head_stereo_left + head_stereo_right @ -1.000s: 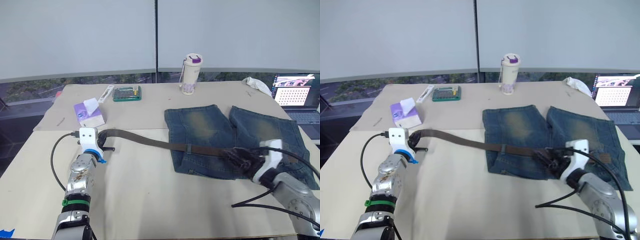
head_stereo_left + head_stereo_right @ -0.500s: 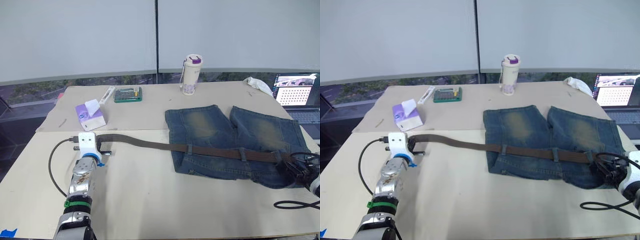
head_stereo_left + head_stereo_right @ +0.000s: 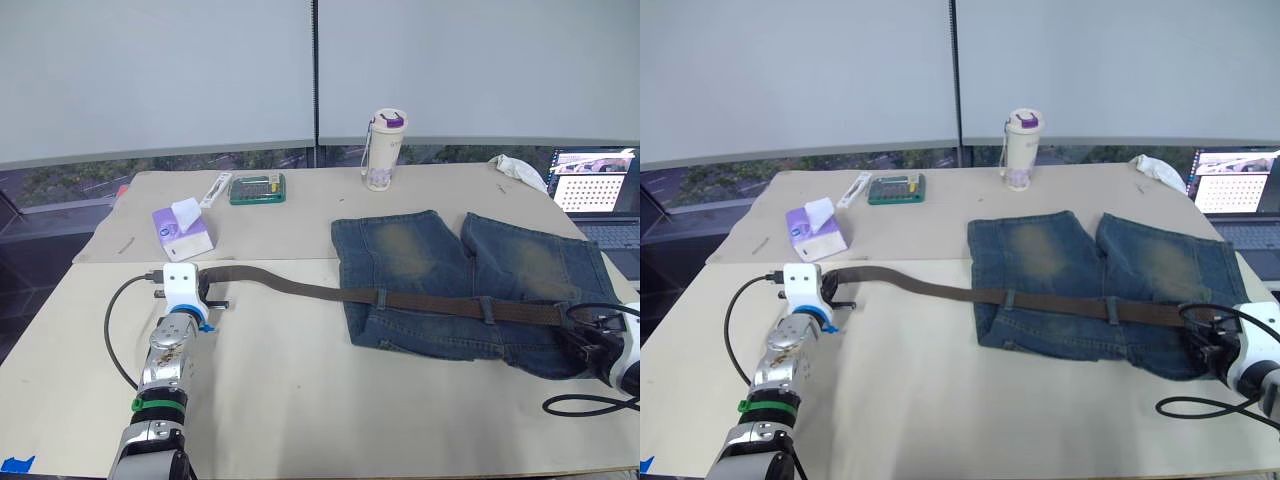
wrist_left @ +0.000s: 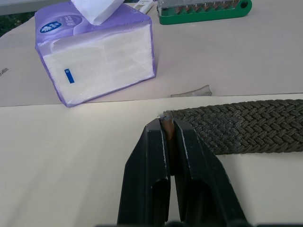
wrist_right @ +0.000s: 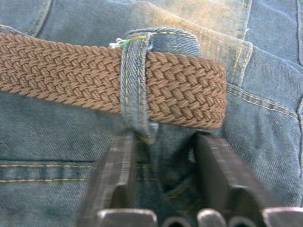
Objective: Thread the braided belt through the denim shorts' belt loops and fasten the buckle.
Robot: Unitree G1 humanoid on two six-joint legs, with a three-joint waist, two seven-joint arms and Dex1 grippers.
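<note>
Nearest on the right, the right gripper [image 5: 163, 156] sat at the right end of the denim shorts' waistband, its two black fingers [image 5: 116, 175] spread apart with nothing between them. Just beyond the fingertips, the braided belt [image 5: 85, 75] ended a little past a belt loop [image 5: 135, 80], which wrapped over the strap; the belt's tip lay flat on the denim, free of the gripper.

On the left, the left gripper [image 4: 166, 127] had its fingers pressed together on the other end of the braided belt [image 3: 300, 290], pinching the strap's edge just above the pale table [image 3: 300, 400].

From that grip the belt ran rightward across the table and onto the denim shorts [image 3: 450, 270], which lay flat on the right half of the table with the waistband toward the near side and the legs pointing away. The strap followed the waistband, passing under belt loops [image 3: 381, 297] near the left edge of the shorts and farther along.

Beyond the left gripper stood a purple tissue box [image 3: 181, 228], near the belt's end but apart from it. Farther back lay a green tool case [image 3: 257, 187] with a white object just to its left. A cream bottle [image 3: 382, 150] with a purple lid stood upright behind the shorts. At the far right were a crumpled white cloth [image 3: 518, 170] and an open laptop [image 3: 595, 185].
</note>
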